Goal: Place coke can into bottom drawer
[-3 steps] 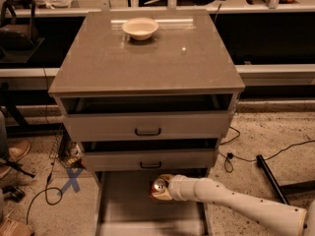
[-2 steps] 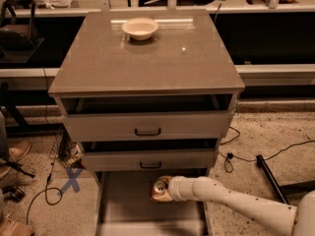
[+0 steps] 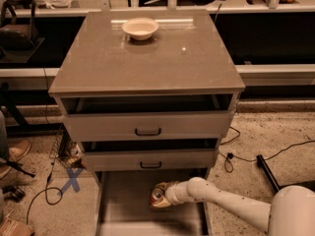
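— Where is the coke can (image 3: 157, 194)?
— Over the bottom drawer (image 3: 125, 203), near its middle. That drawer is pulled out.
— And the gripper (image 3: 159, 200)?
— Over the bottom drawer too. It reaches in from the right and is closed tight around the can. The can's silver top shows.

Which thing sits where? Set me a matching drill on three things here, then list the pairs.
1 white bowl
2 coke can
3 blue X

A on the floor, left of the cabinet
B held in the gripper over the open bottom drawer
C at the back of the cabinet top

Pairs: 1-C, 2-B, 3-A.
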Robot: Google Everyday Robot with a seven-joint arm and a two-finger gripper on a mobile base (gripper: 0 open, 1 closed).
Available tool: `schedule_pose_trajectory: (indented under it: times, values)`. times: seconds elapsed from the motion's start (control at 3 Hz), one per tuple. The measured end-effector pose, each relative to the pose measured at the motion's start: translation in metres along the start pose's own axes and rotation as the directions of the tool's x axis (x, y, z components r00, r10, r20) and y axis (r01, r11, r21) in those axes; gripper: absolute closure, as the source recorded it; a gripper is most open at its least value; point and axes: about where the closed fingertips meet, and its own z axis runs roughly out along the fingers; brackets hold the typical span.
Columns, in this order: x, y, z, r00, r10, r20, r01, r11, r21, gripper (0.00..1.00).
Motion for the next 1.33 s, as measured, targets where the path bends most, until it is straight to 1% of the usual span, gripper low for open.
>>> schedule_pose_trajectory:
  times: [0.33,0.67,1.0,1.33]
  values:
    - [0.018,0.009,0.024,0.999,-0.02,-0.036,0.019,0.9993,-0.032,1.0]
    - [0.029,0.018,0.044,0.996,-0.038,-0.078,0.035,0.9983,-0.047,1.0]
    - [0.034,0.026,0.056,0.993,-0.055,-0.103,0.048,0.9969,-0.063,0.98]
    - [0.034,0.026,0.056,0.993,-0.055,-0.103,0.048,0.9969,-0.063,0.76]
